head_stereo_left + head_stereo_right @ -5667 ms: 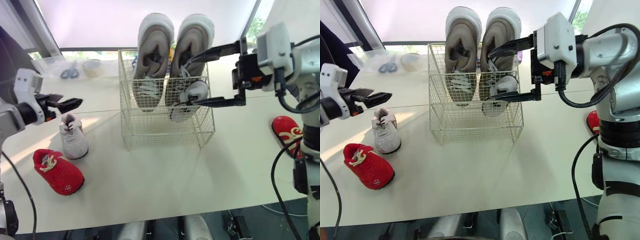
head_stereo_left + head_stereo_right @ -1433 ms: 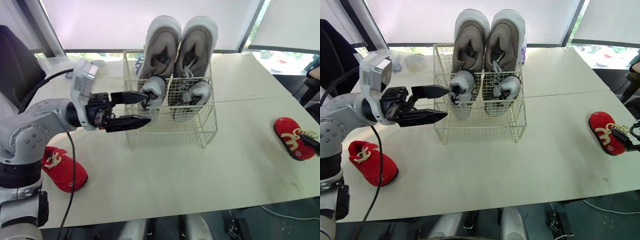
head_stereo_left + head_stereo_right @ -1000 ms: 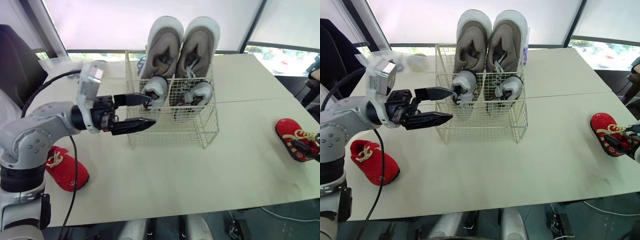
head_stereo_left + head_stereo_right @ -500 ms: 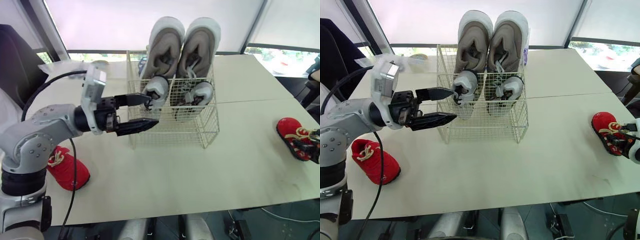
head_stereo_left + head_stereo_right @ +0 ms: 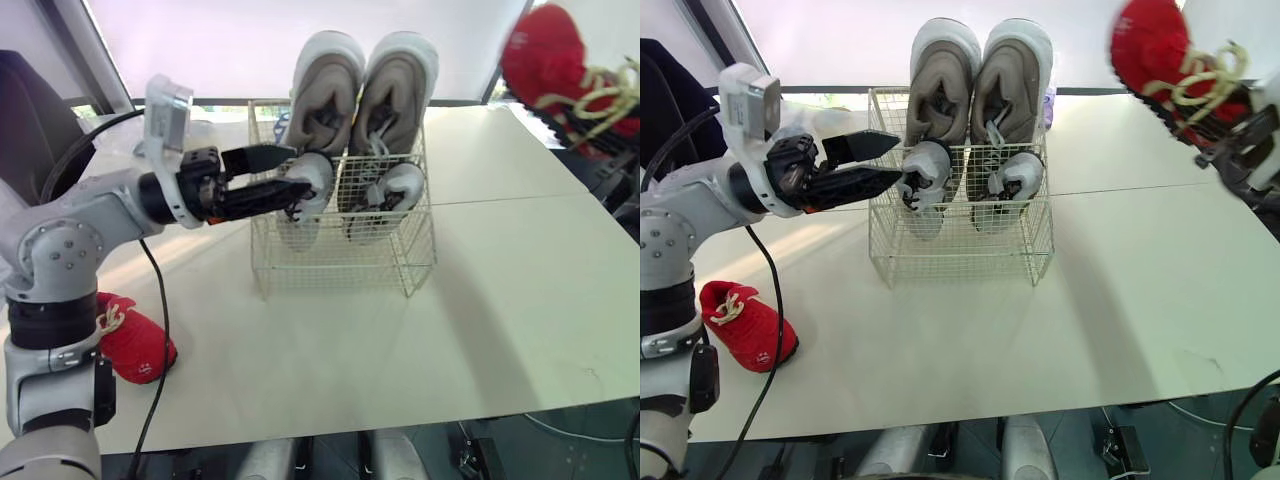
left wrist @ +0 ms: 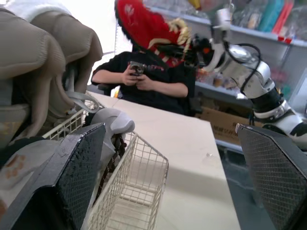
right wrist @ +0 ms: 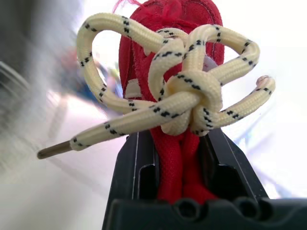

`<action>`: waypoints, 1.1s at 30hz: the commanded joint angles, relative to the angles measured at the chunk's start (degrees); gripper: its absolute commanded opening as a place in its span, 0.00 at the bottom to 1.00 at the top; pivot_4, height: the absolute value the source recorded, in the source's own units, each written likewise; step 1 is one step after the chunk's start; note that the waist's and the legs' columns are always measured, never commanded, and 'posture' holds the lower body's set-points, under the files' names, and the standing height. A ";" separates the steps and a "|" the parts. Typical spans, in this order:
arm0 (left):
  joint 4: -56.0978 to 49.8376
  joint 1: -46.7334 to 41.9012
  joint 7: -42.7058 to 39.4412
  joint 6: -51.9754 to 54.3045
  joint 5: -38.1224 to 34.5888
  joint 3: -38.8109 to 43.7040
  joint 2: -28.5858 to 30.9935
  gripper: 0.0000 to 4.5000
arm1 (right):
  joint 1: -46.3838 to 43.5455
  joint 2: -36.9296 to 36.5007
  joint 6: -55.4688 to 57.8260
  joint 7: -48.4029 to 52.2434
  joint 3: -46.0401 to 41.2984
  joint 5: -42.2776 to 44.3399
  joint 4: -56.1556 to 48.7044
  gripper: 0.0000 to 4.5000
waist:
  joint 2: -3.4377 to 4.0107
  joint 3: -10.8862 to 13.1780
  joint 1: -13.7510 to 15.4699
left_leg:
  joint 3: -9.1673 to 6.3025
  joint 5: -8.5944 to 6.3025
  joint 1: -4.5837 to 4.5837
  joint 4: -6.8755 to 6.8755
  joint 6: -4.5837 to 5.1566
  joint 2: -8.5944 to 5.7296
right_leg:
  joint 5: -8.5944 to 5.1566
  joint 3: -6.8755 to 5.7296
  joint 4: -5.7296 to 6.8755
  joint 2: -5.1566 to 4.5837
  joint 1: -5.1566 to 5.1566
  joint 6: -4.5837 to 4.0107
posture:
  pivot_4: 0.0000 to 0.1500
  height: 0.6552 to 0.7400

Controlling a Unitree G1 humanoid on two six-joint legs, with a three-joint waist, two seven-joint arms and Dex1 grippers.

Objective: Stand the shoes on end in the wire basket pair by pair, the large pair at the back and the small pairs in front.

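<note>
The right pincer (image 7: 177,158) is clenched on the red shoe (image 5: 1152,45), pinching only its upper below the lace knot and holding it high, up and to the right of the wire basket (image 5: 960,250). With so thin a grip the shoe could swing or slip out on the way down. Its loose laces could also snag the basket's rim.

The left pincer (image 5: 880,163) is released, with its jaws spread at the basket's left side by the small grey pair (image 5: 960,175). A nudge there could topple those shoes, which stand in front of the large beige pair (image 5: 975,70).

The second red shoe (image 5: 740,325) lies well left of the basket on the pale, smooth desk (image 5: 1090,300). Behind the basket is a bright window. Beyond the basket's right, a seated person (image 6: 148,81) and stocked shelves (image 6: 268,28) show.
</note>
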 commanded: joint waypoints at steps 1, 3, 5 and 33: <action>4.11 -5.03 -1.78 1.89 -1.89 1.40 0.13 1.00 | -3.49 -0.81 -7.66 3.02 6.57 -2.43 -8.36 0.12 | -0.05 0.03 0.07 | 0.00 0.00 -0.02 0.04 0.01 -0.02 | 0.00 0.00 -0.03 -0.01 0.00 0.00 | 1.00 1.00; 6.10 -6.63 -2.45 2.74 -1.33 1.04 0.30 1.00 | -5.35 0.60 -9.90 2.93 9.76 -3.56 -10.04 0.12 | -0.06 0.03 -0.01 | 0.00 -0.03 -0.04 0.07 0.05 -0.08 | 0.01 0.01 -0.13 -0.06 -0.01 0.01 | 1.00 1.00; 7.39 -7.69 -3.06 3.21 -0.73 0.78 0.32 1.00 | -6.13 1.22 -12.57 3.49 12.42 -5.45 -10.83 0.12 | -0.09 0.04 -0.03 | 0.01 -0.06 -0.04 0.08 0.09 -0.11 | 0.02 0.03 -0.22 -0.09 -0.05 0.01 | 1.00 1.00; 5.76 -7.46 -2.37 4.05 5.11 -0.69 -5.77 0.05 | -19.57 9.39 -14.15 13.85 25.37 -8.14 -4.70 0.80 | -0.21 0.08 -0.07 | 0.00 0.06 -0.15 -0.01 -0.09 -0.09 | 0.06 0.05 0.14 -0.03 -0.25 0.05 | 1.00 1.00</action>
